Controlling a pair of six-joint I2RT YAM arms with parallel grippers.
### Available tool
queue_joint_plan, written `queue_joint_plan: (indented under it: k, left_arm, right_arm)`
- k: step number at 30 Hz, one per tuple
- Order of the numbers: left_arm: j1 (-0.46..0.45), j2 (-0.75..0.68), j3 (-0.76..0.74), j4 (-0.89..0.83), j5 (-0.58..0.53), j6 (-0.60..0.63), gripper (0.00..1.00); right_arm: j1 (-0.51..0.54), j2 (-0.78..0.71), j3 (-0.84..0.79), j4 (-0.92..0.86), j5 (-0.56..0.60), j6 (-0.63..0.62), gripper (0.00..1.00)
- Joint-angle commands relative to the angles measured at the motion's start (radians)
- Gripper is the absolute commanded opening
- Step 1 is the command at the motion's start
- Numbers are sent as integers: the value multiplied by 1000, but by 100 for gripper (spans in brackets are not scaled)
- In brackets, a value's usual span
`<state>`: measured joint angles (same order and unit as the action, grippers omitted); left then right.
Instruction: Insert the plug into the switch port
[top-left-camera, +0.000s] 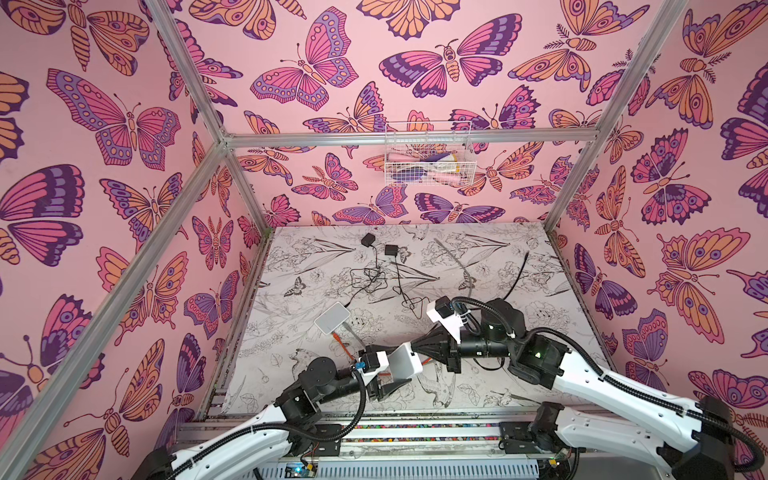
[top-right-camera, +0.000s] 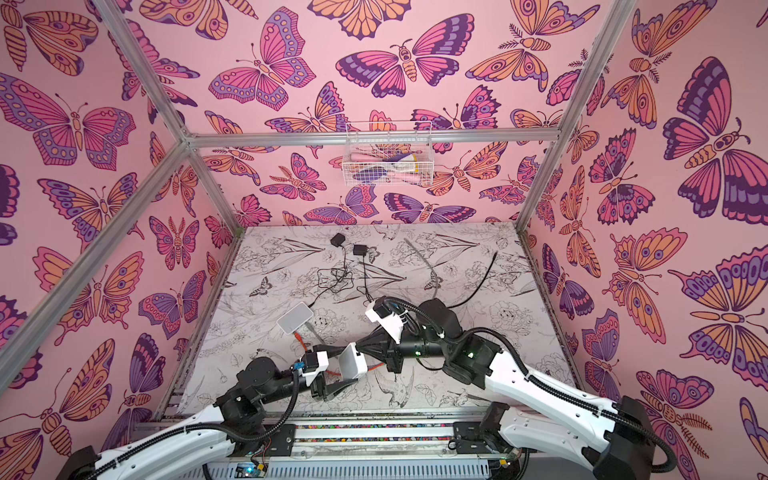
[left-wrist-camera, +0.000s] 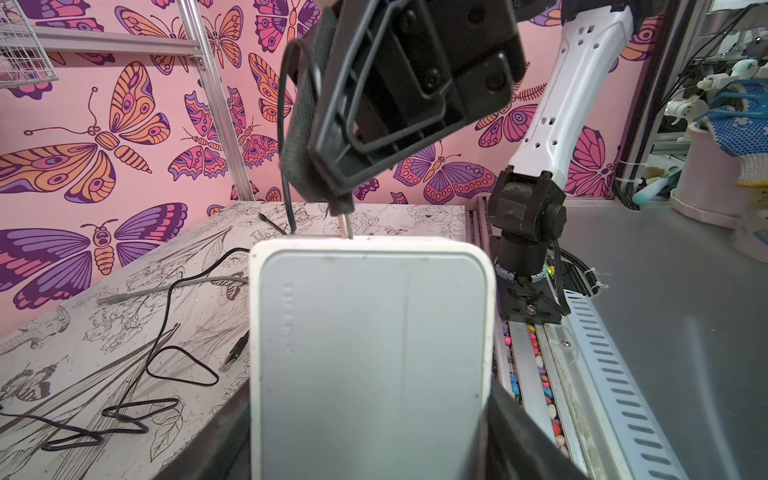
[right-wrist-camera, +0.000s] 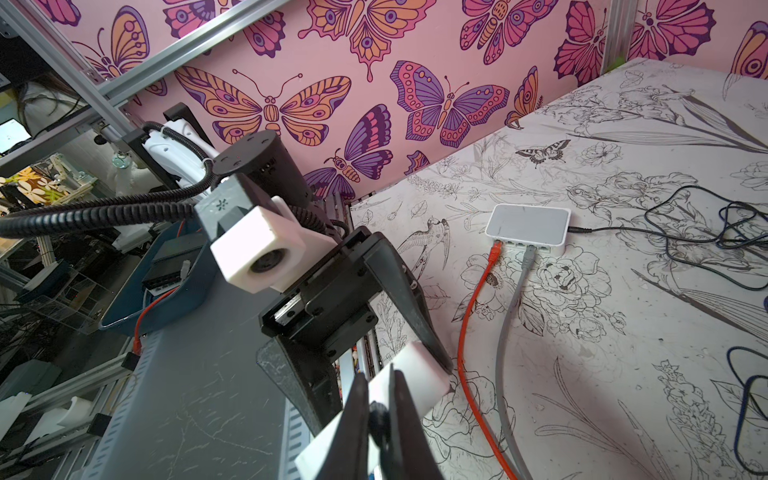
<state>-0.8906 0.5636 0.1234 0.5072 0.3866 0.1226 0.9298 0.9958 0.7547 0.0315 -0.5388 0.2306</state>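
Observation:
A small white switch (left-wrist-camera: 374, 353) is held off the table, clamped by its sides in my left gripper (left-wrist-camera: 370, 436), which is shut on it. In both top views the switch (top-left-camera: 403, 358) (top-right-camera: 352, 360) tilts up near the front edge. My right gripper (left-wrist-camera: 332, 195) (right-wrist-camera: 380, 399) is shut on a black barrel plug (left-wrist-camera: 341, 206) (right-wrist-camera: 378, 419). The plug's metal pin (left-wrist-camera: 347, 227) meets the switch's far edge. The port itself is hidden. The plug's thin black cable (left-wrist-camera: 282, 124) loops away behind the right gripper.
A second white switch (top-left-camera: 332, 318) (right-wrist-camera: 528, 226) lies on the table with an orange cable (right-wrist-camera: 469, 311) and a grey cable (right-wrist-camera: 507, 332) plugged in. Two black adapters (top-left-camera: 368, 240) and tangled black leads (top-left-camera: 370, 278) lie farther back. A wire basket (top-left-camera: 428, 158) hangs on the back wall.

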Motion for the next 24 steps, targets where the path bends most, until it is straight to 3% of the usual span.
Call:
queue_joint_plan:
  k: [1,24]
  left_arm:
    - [-5,-14,5,28,-6,-5,0]
    - [-5,-52,-3,-1,-32,0,0]
  right_arm:
    - [15,4,37,-26,27,-28,0]
    - [98,-2,81,-121,210,-93,0]
